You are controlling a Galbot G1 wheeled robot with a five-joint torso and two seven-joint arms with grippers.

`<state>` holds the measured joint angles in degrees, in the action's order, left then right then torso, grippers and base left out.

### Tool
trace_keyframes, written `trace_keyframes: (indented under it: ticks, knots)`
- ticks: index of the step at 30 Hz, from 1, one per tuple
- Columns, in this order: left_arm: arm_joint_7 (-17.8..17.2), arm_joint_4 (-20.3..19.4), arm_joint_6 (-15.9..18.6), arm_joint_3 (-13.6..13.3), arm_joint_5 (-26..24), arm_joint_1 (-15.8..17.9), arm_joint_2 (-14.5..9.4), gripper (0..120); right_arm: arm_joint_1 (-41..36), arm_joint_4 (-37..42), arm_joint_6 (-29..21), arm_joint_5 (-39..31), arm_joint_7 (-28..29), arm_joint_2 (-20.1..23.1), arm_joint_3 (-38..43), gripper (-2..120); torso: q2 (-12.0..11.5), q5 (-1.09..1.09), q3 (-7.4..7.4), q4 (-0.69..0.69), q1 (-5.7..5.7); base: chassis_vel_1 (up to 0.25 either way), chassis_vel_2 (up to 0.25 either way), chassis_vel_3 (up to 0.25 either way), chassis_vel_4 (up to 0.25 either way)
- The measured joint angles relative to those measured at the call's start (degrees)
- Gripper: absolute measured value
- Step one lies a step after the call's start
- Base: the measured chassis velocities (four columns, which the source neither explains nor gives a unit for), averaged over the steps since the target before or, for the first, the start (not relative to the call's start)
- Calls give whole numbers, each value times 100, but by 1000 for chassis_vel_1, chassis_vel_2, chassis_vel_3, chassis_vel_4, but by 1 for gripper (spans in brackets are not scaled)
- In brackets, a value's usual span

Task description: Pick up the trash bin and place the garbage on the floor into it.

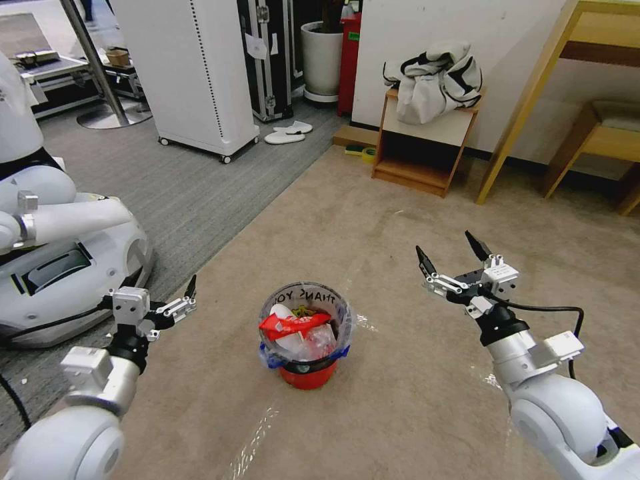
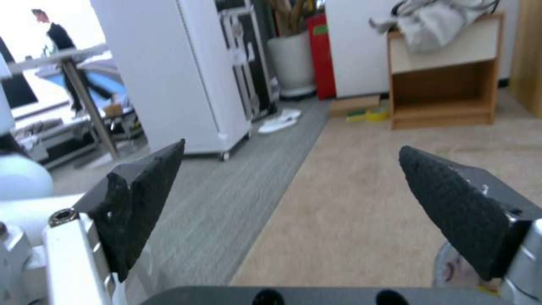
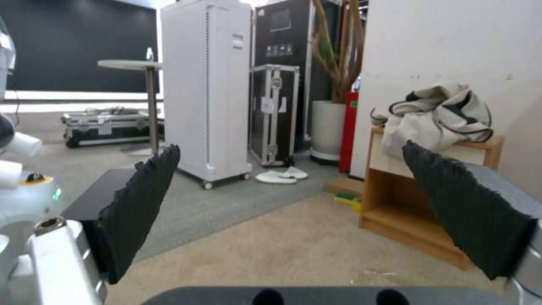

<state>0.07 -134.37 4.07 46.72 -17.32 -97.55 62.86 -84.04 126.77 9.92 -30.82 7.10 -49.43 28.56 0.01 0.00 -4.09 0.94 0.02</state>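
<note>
The trash bin (image 1: 307, 347) stands upright on the beige floor (image 1: 413, 400), between the two arms and a little ahead of them. It is already well filled: a red wrapper (image 1: 293, 325) lies across the top, with white paper and crumpled clear plastic packed under it inside the lettered liner bag. The carpet around the bin looks bare of litter, so the collecting part seems largely done (as far as this stretch of carpet shows).

The left gripper (image 1: 181, 301) hangs in the air to the bin's left, jaws spread and holding nothing; its own camera shows both pads (image 2: 144, 199) well apart over the seam where beige meets grey carpet. The right gripper (image 1: 452, 257) is raised to the bin's right, also wide open and empty, pads (image 3: 141, 203) parted.

Further out, a pair of white slippers (image 1: 288, 132) lies on the grey ribbed carpet beside the white cabinet (image 1: 193, 73), and a roll of yellow tape (image 1: 369, 154) sits by the small wooden shelf (image 1: 421, 150). Whether the slippers count as leftover garbage I can't say; if they do, they are what remains.
</note>
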Motion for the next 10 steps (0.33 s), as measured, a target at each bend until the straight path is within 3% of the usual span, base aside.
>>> trace_keyframes:
  ticks: [2,3,5,6,7,8,10]
  knots:
    - [288,-278,-470,108,441,-433,546,100,-350,160,73,152,-32,-148,291,100,0,0,0,0,0,0,0,0,0]
    - [288,-278,-470,108,441,-433,546,100,-350,160,73,152,-32,-148,291,100,0,0,0,0,0,0,0,0,0]
    - [516,-359,-863,132,884,-650,1052,100,-621,254,129,270,-86,-294,477,100,0,1,0,1,0,0,0,0,0]
    - [516,-359,-863,132,884,-650,1052,100,-621,254,129,270,-86,-294,477,100,0,1,0,1,0,0,0,0,0]
    - [636,-407,-1026,132,1041,-758,1308,100,-767,299,163,355,-114,-394,550,100,0,-1,0,0,0,0,0,0,0]
    - [636,-407,-1026,132,1041,-758,1308,100,-767,299,163,355,-114,-394,550,100,0,-1,0,0,0,0,0,0,0]
    - [804,-564,-1384,170,1379,-919,1656,100,-1125,392,279,737,-239,-602,767,100,0,1,0,-1,0,0,0,0,0]
